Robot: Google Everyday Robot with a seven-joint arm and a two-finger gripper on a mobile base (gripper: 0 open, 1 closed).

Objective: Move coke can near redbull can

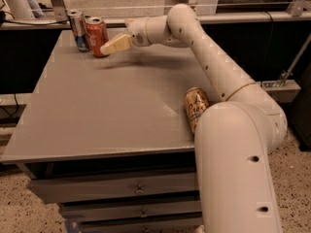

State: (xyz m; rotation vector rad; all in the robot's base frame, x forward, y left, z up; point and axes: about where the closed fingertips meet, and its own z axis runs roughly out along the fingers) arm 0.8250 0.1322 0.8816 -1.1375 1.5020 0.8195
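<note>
1. The redbull can (77,30) stands at the far left corner of the table (97,115).
2. The coke can (97,37) stands just beside it, on its right.
3. The gripper (111,46) is just right of the coke can.
4. A third can (195,108) sits near the table's right edge, well apart.
</note>
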